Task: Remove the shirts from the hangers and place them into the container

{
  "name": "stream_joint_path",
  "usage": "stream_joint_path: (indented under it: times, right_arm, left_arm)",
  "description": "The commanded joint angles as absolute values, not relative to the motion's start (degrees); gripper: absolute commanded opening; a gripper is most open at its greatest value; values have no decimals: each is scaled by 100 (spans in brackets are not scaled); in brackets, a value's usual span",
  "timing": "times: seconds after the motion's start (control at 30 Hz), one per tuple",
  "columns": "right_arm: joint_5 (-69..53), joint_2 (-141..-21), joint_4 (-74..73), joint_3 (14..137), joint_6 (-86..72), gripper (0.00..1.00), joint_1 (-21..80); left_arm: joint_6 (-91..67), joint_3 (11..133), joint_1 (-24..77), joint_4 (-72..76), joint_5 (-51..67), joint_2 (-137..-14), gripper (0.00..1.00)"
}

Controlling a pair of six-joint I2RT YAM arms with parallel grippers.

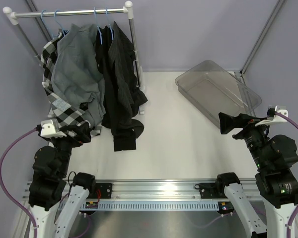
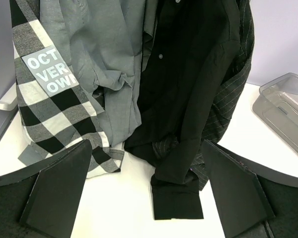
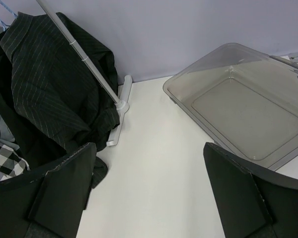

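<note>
Two black shirts [image 1: 116,74] hang side by side from light-blue hangers [image 1: 102,22] on the rack's right half, their sleeves trailing onto the table. In the left wrist view the black shirts [image 2: 188,74] fill the middle, and one cuff [image 2: 176,198] lies flat between my fingers. The right wrist view shows fine pinstripes on the outer black shirt [image 3: 44,84]. The clear grey container [image 1: 218,91] stands at the back right with nothing in it. My left gripper [image 1: 82,133] is open, raised in front of the clothes. My right gripper [image 1: 228,123] is open beside the container [image 3: 248,104].
A grey shirt [image 1: 77,74] and a black-and-white checked shirt [image 1: 57,106] hang on the rack's left half, close to my left gripper. The white rack bar [image 1: 69,12] spans the back left; its upright pole [image 3: 89,64] and foot [image 3: 120,106] stand between shirts and container.
</note>
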State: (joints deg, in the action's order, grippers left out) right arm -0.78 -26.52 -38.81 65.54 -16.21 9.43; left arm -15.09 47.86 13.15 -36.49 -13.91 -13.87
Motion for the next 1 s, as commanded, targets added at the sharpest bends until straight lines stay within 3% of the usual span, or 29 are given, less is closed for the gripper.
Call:
stream_joint_path:
  times: [0.0,0.13,0.33,0.57,0.8,0.97]
  right_arm:
    - [-264,-2681,-3718,6566,-1512,100,976]
    - [-290,-2707,-3700,6522,-1529,99,976]
    - [-255,-2804,-3805,6495,-1547,99,984]
    - [-281,-2716,-3832,6451,-1442,99,976]
    - [-562,-2654,-3727,6284,-1459,99,976]
    - [-685,-2716,-3771,6275,-1503,99,984]
  left_arm:
    - [-1573,4764,1336,-3454,-1354,-1432,99]
    - [-1696,4904,1345,-3437,-1292,-1634,99]
    - [-1898,5756,1336,-3577,-880,-3057,99]
    - [-2443,7370,1336,-3472,254,-4841,99]
    - [-2777,8944,1345,-3164,246,-6423,99]
    - [-2734,9992,1468,-3155,62,-7399,92]
